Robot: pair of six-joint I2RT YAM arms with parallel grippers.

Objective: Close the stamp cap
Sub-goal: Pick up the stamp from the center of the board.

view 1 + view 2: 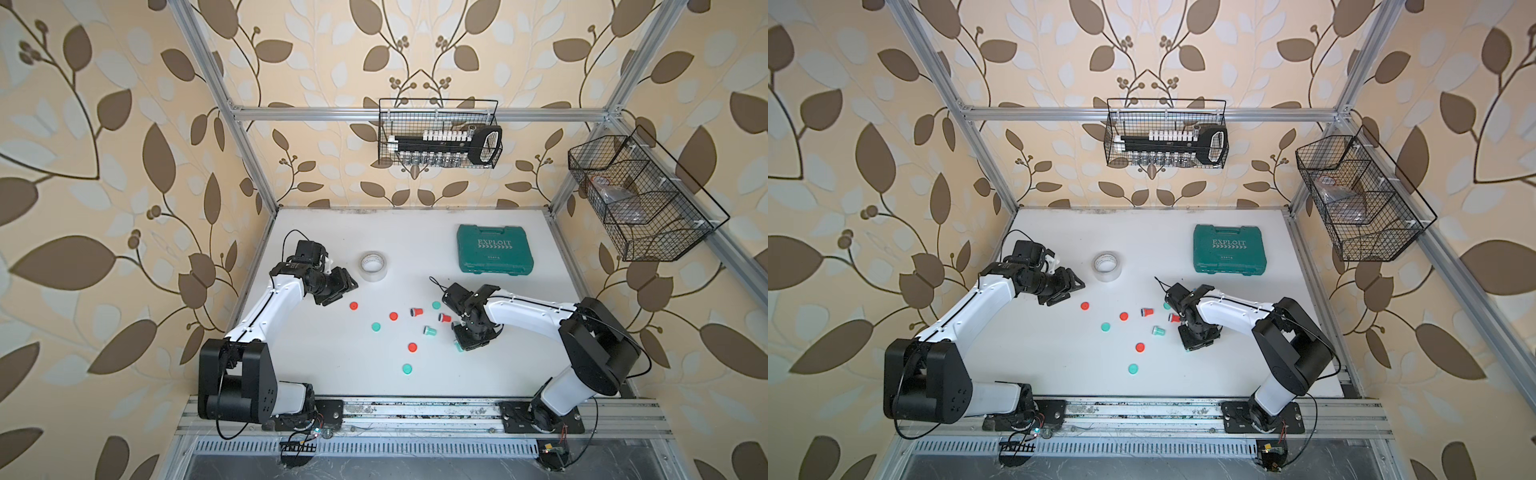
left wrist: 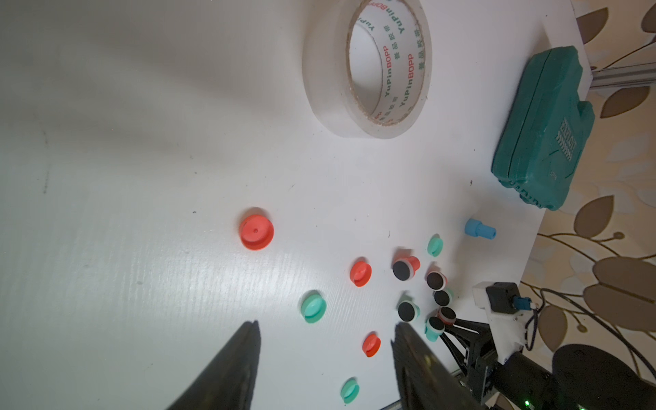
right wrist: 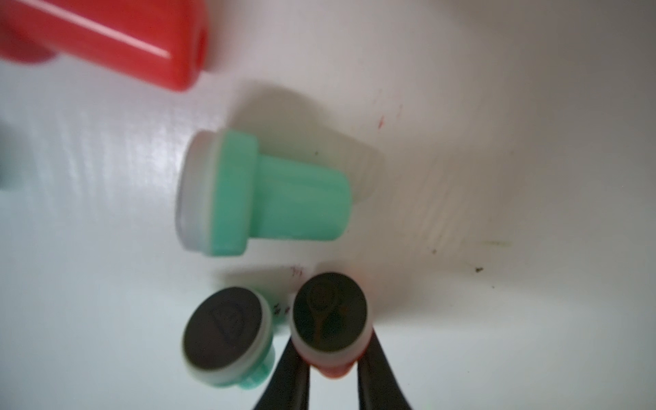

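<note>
My right gripper is shut on a red stamp, its dark face uncapped and turned toward the wrist camera. Beside it stand a green stamp and another green stamp lying on its side. In both top views the right gripper is low over the table at the right of the group. Loose red caps and green caps lie scattered on the table. My left gripper hovers open and empty, left of the caps.
A tape roll lies behind the caps and a green tool case sits at the back right. Two wire baskets hang on the frame. A small blue piece lies near the case.
</note>
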